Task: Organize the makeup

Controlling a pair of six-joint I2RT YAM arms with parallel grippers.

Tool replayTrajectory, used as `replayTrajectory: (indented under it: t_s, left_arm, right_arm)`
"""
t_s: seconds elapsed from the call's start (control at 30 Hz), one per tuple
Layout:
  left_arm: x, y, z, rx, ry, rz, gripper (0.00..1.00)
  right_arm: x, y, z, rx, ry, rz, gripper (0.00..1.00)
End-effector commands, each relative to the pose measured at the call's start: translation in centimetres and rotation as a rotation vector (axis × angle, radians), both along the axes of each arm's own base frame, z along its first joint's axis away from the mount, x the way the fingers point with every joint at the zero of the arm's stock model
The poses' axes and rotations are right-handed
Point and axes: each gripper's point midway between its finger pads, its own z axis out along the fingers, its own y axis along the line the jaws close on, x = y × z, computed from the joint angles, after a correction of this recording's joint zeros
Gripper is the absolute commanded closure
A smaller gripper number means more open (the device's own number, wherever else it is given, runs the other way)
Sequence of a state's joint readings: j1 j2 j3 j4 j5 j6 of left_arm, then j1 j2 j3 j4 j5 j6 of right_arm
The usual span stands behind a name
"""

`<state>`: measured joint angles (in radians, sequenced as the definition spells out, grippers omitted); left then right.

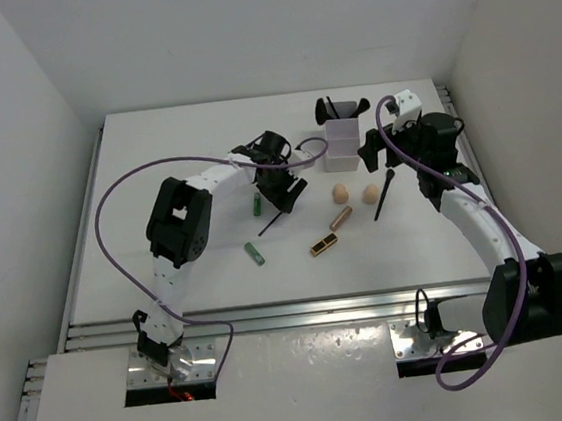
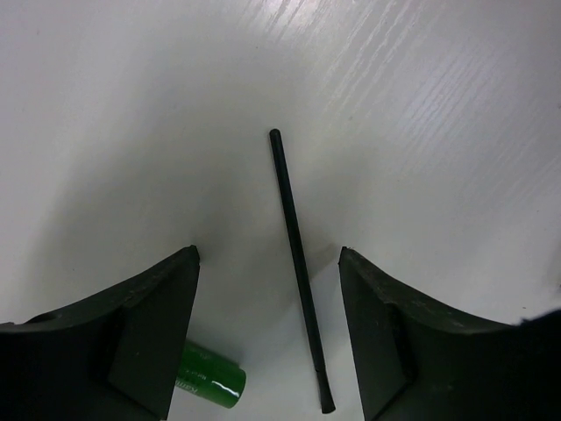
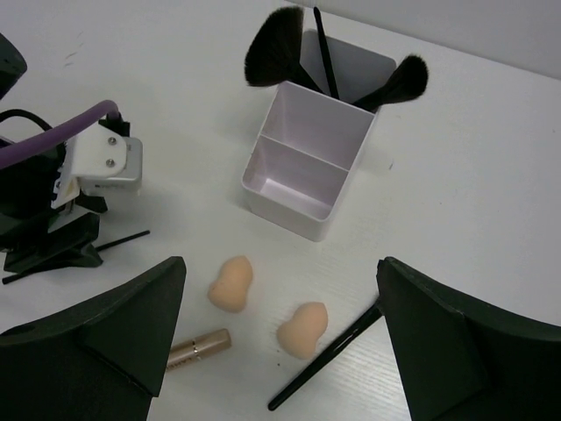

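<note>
The left claw [image 2: 267, 257] hangs with its matte black jaws spread. A thin, straight black stick [image 2: 298, 263] lies untouched between them on the white grained table [image 2: 131, 105], with a glossy green tube [image 2: 210, 386] at its seven o'clock. Further right, the egg-shaped left peach sponge [image 3: 230, 283] and right peach sponge [image 3: 302, 330] sit at six o'clock of the white compartmented box [image 3: 289, 189]. The right claw [image 3: 280, 261] gapes wide above them, empty.

Sponges [image 1: 340, 193] and a brush [image 1: 384, 194] crowd near the white box [image 1: 340, 154]; the table [image 1: 144, 154] lies open leftward
</note>
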<state>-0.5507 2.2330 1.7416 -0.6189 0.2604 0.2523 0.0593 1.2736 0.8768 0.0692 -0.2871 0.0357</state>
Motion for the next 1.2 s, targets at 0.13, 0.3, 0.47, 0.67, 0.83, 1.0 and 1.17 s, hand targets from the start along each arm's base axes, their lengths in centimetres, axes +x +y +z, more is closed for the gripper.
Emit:
replayTrajectory:
  t_s: [0.13,0.3,0.47,0.67,0.83,1.0,1.17]
  left_arm:
    - [-3.9,1.4,-4.1,0.157,0.137,0.004,0.42]
    - [-4.4,1.6,-5.0,0.189,0.140,-0.010,0.59]
    - [-4.9,1.6,-6.2,0.207,0.158,-0.030,1.00]
    - [-4.1,-0.5,-4.9,0.145,0.149,-0.005,1.00]
    - [-2.1,-2.9,0.0,0.006,0.124,0.080,1.00]
    - [1.7,-4.1,8.2,-0.146,-0.006,0.139,1.00]
    - [5.2,-3.6,17.6,-0.336,-0.143,0.204,1.00]
  right_arm:
    - [-0.2,-0.6,1.9,-0.026,-0.060,-0.016,0.10]
    - [-0.4,-0.8,2.8,-0.029,-0.075,-0.021,0.10]
    - [-0.7,-1.9,3.6,-0.099,-0.120,-0.043,0.07]
    - [-1.2,-2.6,4.1,-0.118,-0.141,-0.067,0.06]
    - [-1.2,-2.3,4.3,-0.111,-0.138,-0.056,0.06]
    - [-1.2,-0.4,3.3,-0.050,-0.027,0.046,0.06]
    - [-1.5,2.0,4.5,0.120,-0.022,0.122,0.06]
